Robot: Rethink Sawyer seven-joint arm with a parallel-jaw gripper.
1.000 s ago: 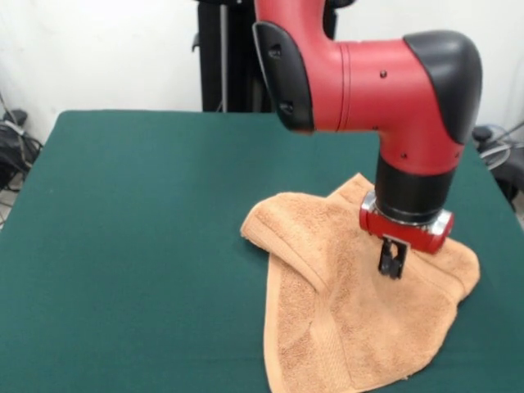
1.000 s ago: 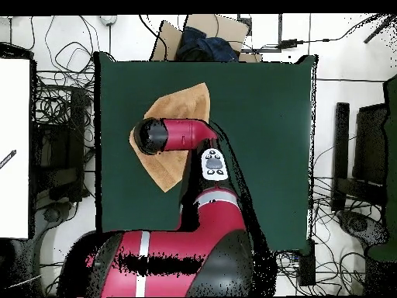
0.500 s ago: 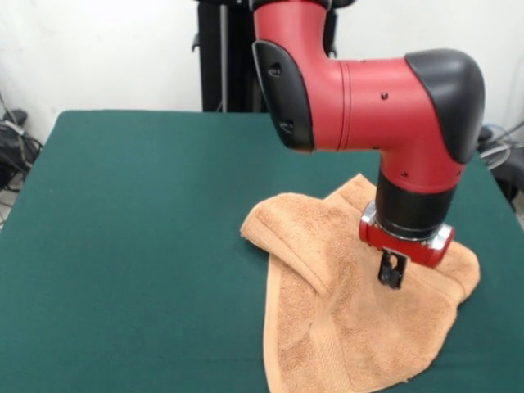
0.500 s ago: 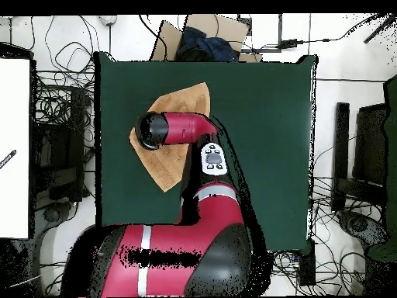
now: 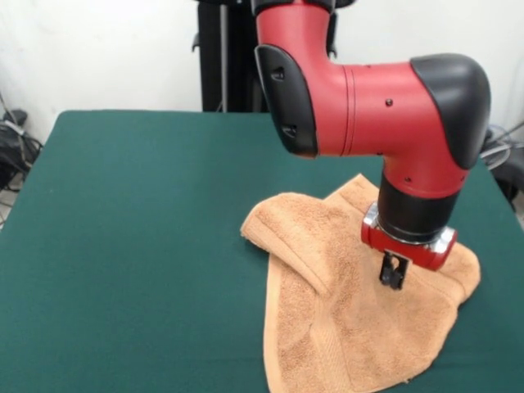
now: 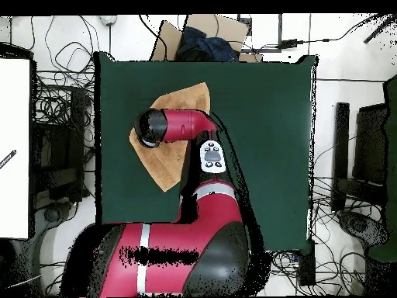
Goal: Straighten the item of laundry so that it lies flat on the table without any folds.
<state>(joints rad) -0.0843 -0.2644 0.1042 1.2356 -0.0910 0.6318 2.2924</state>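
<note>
Towel [image 5: 344, 311] lay creased on the table [image 5: 131, 246] — gripper [image 5: 392, 275] resting on its right part, fingers closed.

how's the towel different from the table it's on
The towel is light orange-tan; the table is dark green. The towel is far smaller, covering only one part of the table. The towel is rumpled, with a raised fold across it, while the table's cloth lies smooth. Both are soft fabric surfaces.
</note>
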